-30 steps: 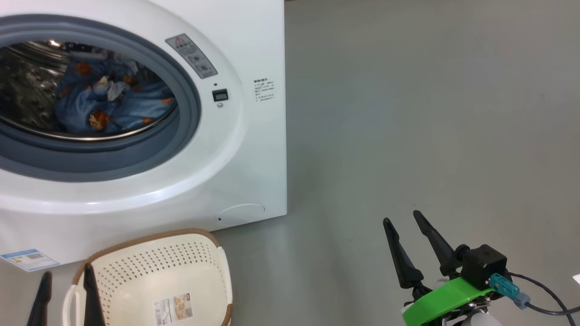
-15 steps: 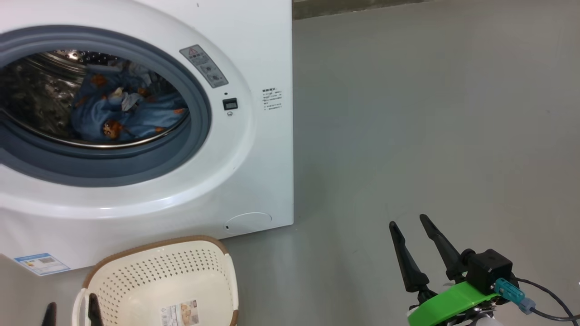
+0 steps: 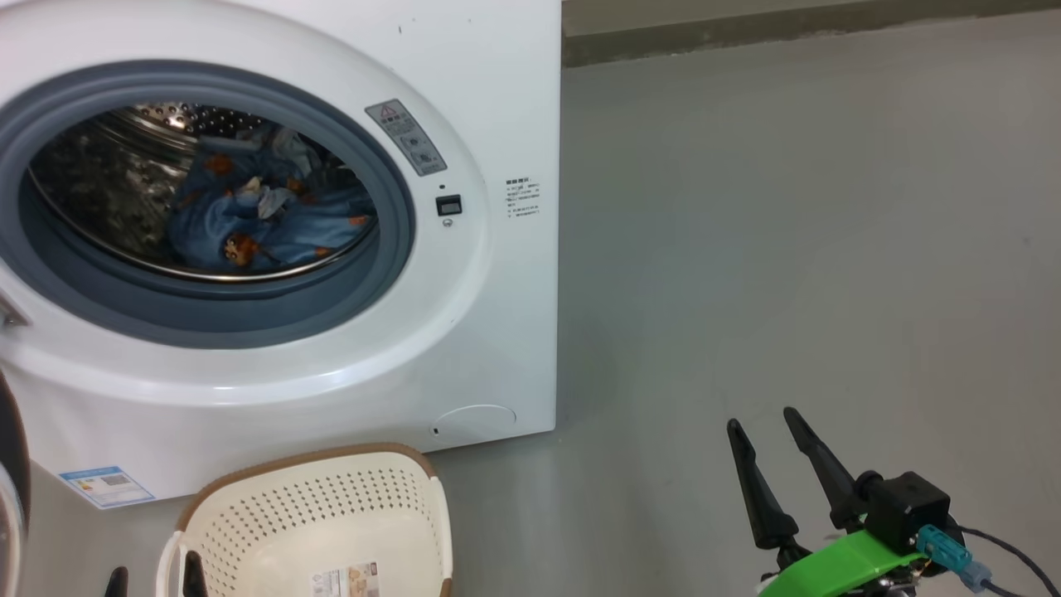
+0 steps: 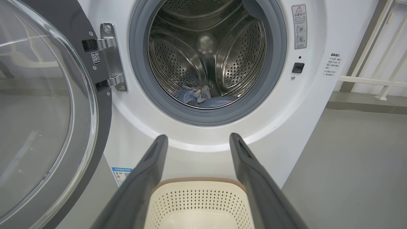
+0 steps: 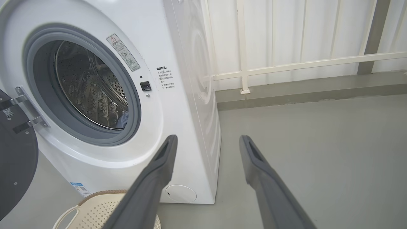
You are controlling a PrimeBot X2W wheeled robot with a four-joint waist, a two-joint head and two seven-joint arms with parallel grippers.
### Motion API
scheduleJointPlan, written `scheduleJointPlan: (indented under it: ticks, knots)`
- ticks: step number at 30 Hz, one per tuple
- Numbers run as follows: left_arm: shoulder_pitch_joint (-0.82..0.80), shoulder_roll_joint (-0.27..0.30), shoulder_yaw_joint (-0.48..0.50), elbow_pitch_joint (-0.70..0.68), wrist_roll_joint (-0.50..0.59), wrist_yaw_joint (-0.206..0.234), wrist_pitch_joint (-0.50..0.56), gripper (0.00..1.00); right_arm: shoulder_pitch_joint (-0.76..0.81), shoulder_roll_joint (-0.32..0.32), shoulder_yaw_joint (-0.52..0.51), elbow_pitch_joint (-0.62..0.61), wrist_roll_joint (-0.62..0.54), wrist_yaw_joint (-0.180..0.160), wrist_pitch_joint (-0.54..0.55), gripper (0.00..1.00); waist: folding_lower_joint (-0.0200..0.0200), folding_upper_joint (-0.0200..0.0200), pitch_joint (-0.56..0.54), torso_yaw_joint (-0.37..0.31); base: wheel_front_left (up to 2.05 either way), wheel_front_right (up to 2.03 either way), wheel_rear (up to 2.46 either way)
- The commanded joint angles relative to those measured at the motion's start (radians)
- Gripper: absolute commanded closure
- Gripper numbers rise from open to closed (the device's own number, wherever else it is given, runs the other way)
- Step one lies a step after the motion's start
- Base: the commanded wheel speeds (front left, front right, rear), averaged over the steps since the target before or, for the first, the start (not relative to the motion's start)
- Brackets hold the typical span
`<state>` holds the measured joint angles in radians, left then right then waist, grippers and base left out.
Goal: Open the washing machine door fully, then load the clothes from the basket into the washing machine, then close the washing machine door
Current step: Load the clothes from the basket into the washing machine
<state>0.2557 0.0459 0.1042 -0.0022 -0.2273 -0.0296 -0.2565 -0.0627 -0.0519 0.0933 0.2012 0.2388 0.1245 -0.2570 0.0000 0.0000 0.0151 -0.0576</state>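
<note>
In our head view the washing machine (image 3: pixel 506 108) fills the upper left, from 9 o'clock round to 12. Its door (image 4: pixel 47 111) stands swung open on the hinge (image 4: pixel 111 57) at the 9 o'clock side of the opening. It looms large in our left wrist view and shows as a dark sliver at the head view's 8 o'clock edge.

The steel drum (image 4: pixel 178 60) is the container with a load. The clothes (image 3: pixel 265 220), light blue fabric with orange-brown figures and a scrap of white, lie heaped at the drum's 6 o'clock. All of it sits inside the ring of the grey gasket (image 3: pixel 207 319).

The basket (image 3: pixel 331 497) sits on the floor (image 3: pixel 787 249) just in front of the machine, at 7 o'clock in the head view, below the opening. Its inside shows bare perforated walls and a printed label (image 3: pixel 348 580) on the bottom. A blue label (image 3: pixel 106 485) marks the machine's lower front corner at 8 o'clock, and the round filter cap (image 3: pixel 477 419) lies near 6 o'clock.

Our left gripper (image 4: pixel 197 136) hangs over the basket with its two fingers spread wide, only air between them, pointing to 12 o'clock at the machine's front. Our right gripper (image 3: pixel 761 419) is at 5 o'clock in the head view, over open floor and well apart from machine and basket. Its jaws are likewise parted and hold nothing.
</note>
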Motion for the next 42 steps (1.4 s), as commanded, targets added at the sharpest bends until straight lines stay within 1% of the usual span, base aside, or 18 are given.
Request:
scheduleJointPlan:
  ticks: [1, 6, 22, 42]
  knots:
    - [-0.013, 0.004, 0.028, -0.030, 0.004, 0.010, -0.005, 0.00, -0.001, 0.002, 0.022, -0.027, -0.015, 0.006, -0.005, 0.00, 0.0000, 0.0000, -0.010, 0.007, 0.00, 0.00, 0.00]
    - [-0.006, 0.004, 0.018, -0.033, 0.022, 0.029, -0.005, 0.00, 0.009, 0.002, 0.019, -0.030, -0.017, 0.006, -0.005, 0.00, 0.0000, 0.0000, -0.028, 0.013, 0.00, 0.00, 0.00]
    - [0.011, 0.004, -0.010, -0.039, 0.035, 0.032, -0.005, 0.00, 0.034, 0.002, 0.010, -0.041, -0.027, 0.006, -0.005, 0.00, 0.0000, 0.0000, -0.062, 0.031, 0.00, 0.00, 0.00]
    - [0.003, 0.004, 0.002, -0.022, 0.037, 0.002, -0.005, 0.00, 0.038, 0.002, 0.006, -0.036, -0.021, 0.006, -0.005, 0.00, 0.0000, 0.0000, -0.068, 0.045, 0.00, 0.00, 0.00]
